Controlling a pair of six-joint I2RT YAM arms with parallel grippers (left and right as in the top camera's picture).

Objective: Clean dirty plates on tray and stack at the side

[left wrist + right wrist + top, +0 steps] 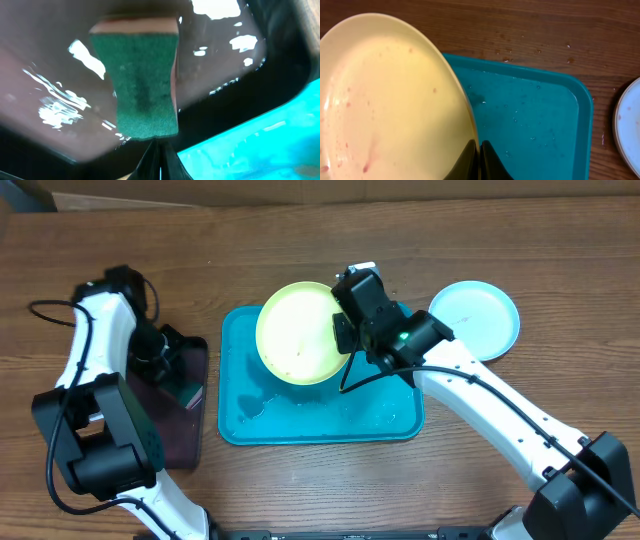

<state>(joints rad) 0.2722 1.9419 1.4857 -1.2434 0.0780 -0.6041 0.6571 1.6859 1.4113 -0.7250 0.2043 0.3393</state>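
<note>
Yellow-green plate (295, 335) held above the far part of the teal tray (320, 420), its far edge overhanging the tray's far rim. The plate is tilted rather than flat; in the right wrist view its hollow face turns toward the camera and carries small reddish smears and specks. The right fingers (467, 167) are pressed together on the plate's right rim. The tray lies flat on the wooden desk (450, 220), its long axis running left to right in the overhead view, with water droplets on its bare floor. A pale blue plate (475, 318) rests on the desk just beyond the tray's far right corner. A dark maroon tray (185, 430) sits just beside the teal tray on the left. Over it, the left fingers (150, 167) are drawn together at the near edge of a green sponge (145, 85), whose long axis points away from them; whether they pinch it cannot be told.
</note>
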